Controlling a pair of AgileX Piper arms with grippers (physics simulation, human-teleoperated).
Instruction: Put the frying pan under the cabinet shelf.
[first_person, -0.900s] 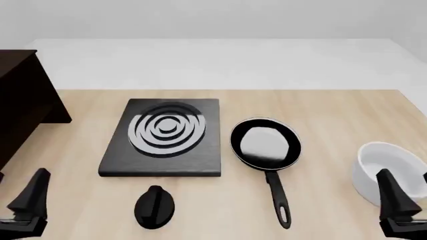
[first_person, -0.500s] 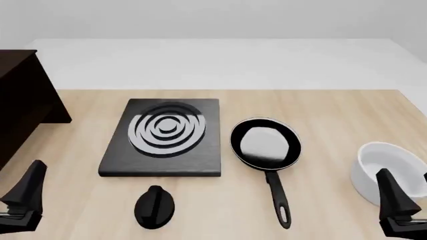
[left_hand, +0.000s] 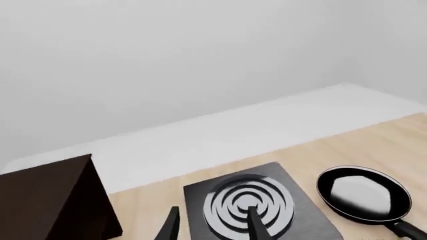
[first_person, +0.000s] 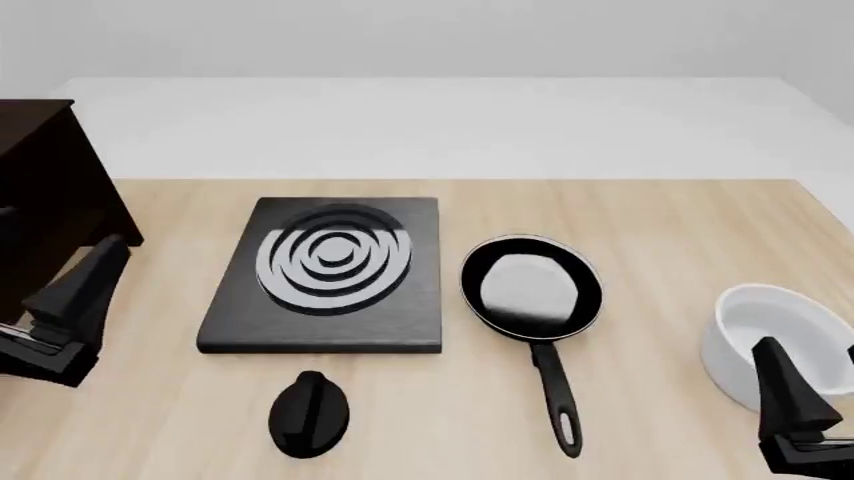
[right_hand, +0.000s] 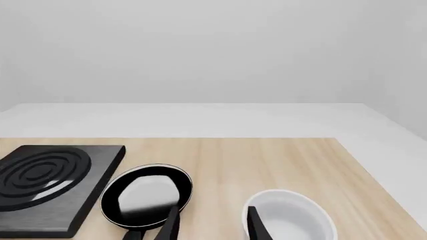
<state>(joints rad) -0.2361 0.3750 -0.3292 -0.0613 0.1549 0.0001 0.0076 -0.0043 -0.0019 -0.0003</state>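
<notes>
The frying pan (first_person: 531, 288) is a glossy black round pan lying flat on the table right of centre, its thin handle (first_person: 558, 395) pointing toward the near edge. It also shows in the left wrist view (left_hand: 363, 194) and the right wrist view (right_hand: 147, 194). The cabinet shelf (first_person: 40, 190) is a very dark brown box at the far left (left_hand: 47, 205). My left gripper (first_person: 107, 256) hovers open beside the cabinet, left of the stove plate, with nothing in it (left_hand: 213, 222). My right gripper (first_person: 769, 352) stays open and holds nothing at the near right, by the bowl (right_hand: 213, 222).
A flat black stove plate with silver rings (first_person: 327, 275) lies between the cabinet and the pan. A black oval knob (first_person: 310, 413) rests near the front edge. A white bowl (first_person: 781, 335) stands at the right edge of the wooden table (first_person: 667, 215).
My left gripper has moved forward from the near left corner to beside the cabinet and stove plate. The right gripper, pan and other objects have not moved.
</notes>
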